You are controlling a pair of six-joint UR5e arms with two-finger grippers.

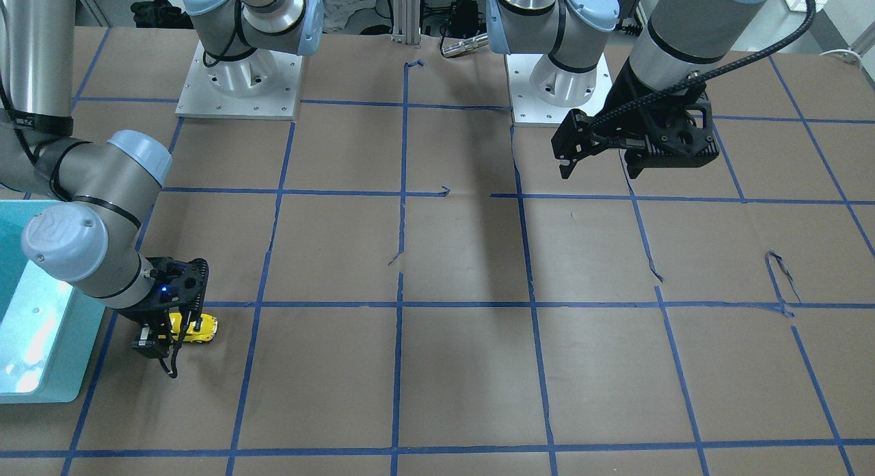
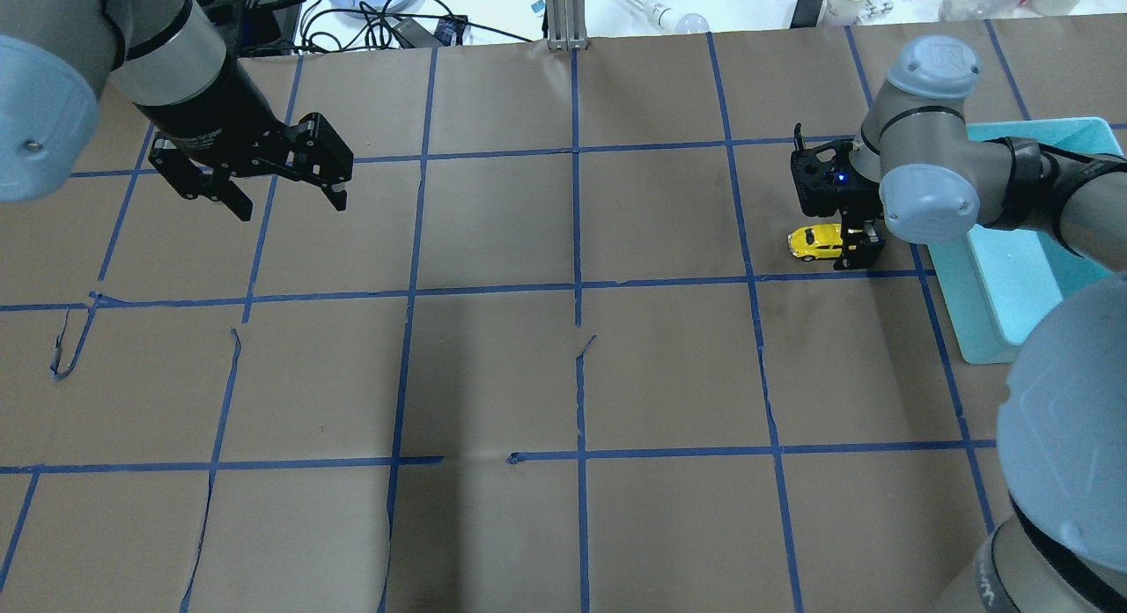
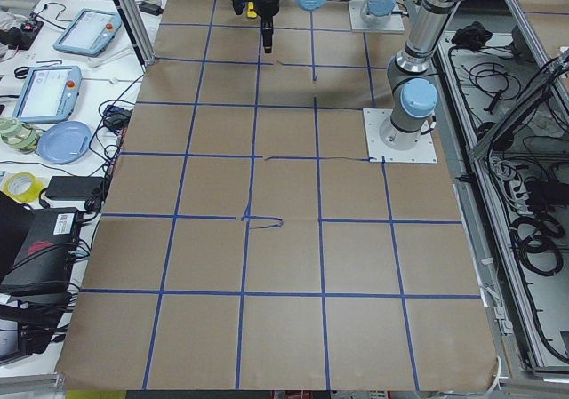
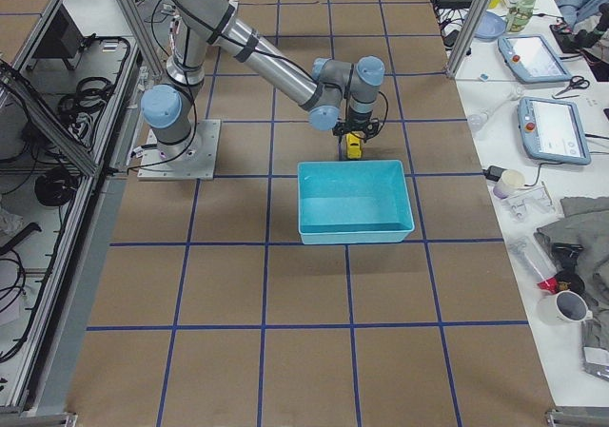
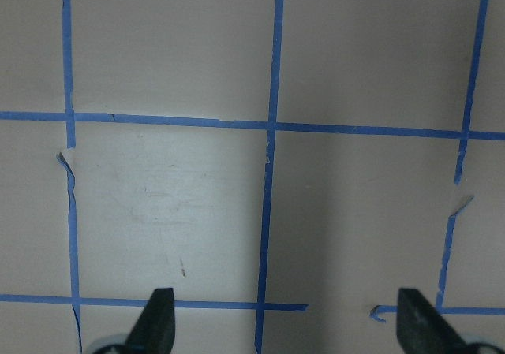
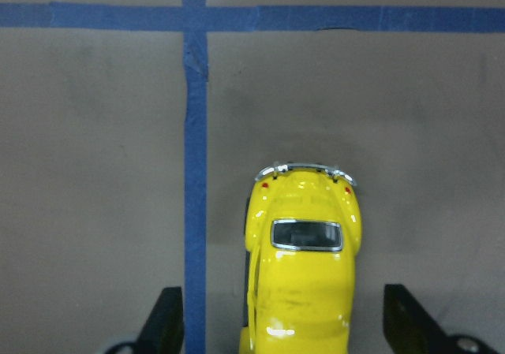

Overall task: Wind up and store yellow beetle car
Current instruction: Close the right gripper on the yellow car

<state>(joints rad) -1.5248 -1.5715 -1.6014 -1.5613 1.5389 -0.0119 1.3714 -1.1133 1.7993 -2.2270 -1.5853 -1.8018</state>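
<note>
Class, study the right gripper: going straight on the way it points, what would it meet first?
The right gripper points down, fingers open astride the yellow beetle car. The fingers would probably meet the brown paper table cover first, either side of the car; depth is hard to judge.

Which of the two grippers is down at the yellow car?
The right gripper, beside the teal bin, its open fingers straddling the yellow car without touching. The left gripper hangs open far across the table.
</note>
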